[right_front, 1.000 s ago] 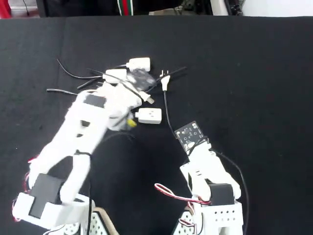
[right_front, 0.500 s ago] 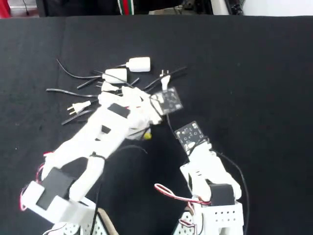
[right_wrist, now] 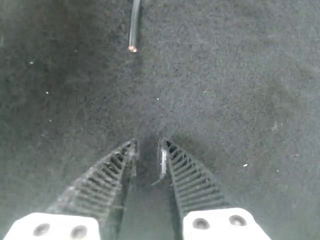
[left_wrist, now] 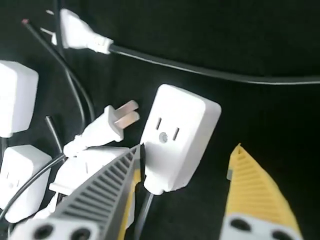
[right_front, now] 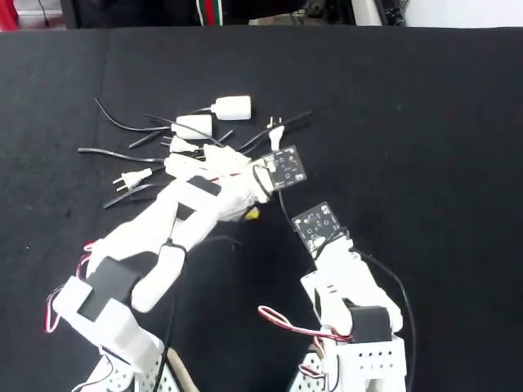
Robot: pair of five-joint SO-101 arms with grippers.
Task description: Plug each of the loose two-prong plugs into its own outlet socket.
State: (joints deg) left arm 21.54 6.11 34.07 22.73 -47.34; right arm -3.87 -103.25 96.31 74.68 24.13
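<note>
Left end effector (left_wrist: 189, 147) stands released, its jaws spread to either side of a white outlet socket (left_wrist: 177, 135) lying on the black table (left_wrist: 260, 40). The grey finger (left_wrist: 107, 187) touches the socket's edge and the yellow one is apart from it, so nothing is gripped. Right end effector (right_wrist: 147, 144) hangs low over bare table, nearly clenched on nothing.

By my judgement the task is barely begun. A two-prong plug (left_wrist: 107, 125) lies just beside that socket, prongs aimed toward its slots but not in them. A second plug (left_wrist: 80, 36) on a black cord lies loose farther off. No socket visible has a plug seated.

From above, the left arm (right_front: 163, 229) covers the middle of the pile, so the tally of plugs and sockets stays uncertain.
</note>
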